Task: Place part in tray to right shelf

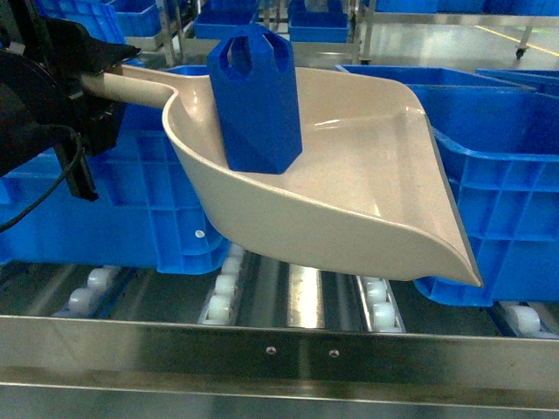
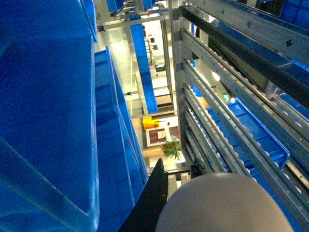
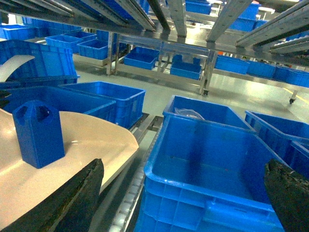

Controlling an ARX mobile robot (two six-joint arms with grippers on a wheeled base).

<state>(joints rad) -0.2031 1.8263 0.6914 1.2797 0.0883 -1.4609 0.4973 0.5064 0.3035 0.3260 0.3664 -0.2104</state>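
Observation:
The beige tray hangs tilted above the right shelf, whose steel front rail and white rollers show below it. The blue part stands upright in the tray's deep end. My left gripper is shut on the tray's handle at the left. In the left wrist view the handle's rounded end fills the space beside a black finger. My right gripper is open and holds nothing. It hovers over a blue bin, with the tray and part to its left.
A blue bin sits on the rollers right of the tray, its wall close to the tray's front lip. Another blue bin stands behind the tray on the left. More bins and rack rails lie beyond.

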